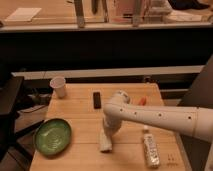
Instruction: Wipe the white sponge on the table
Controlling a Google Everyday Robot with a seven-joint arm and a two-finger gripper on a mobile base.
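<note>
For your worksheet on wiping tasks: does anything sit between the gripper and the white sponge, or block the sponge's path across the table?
Nothing visible does. The gripper is right on top of the white sponge. The table around it is bare wood; the green plate lies to one side and the bottle to the other, both apart from it.

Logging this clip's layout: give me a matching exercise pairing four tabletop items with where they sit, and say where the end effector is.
Items:
1. white paper cup
2. green plate
3. clear bottle
4. white sponge

Places:
A. front right of the table
B. front middle, directly under the end effector
C. back left corner
D. front left

Pairs: 1-C, 2-D, 3-A, 4-B

The end effector is down at the sponge's top end, near the table's front middle.
</note>
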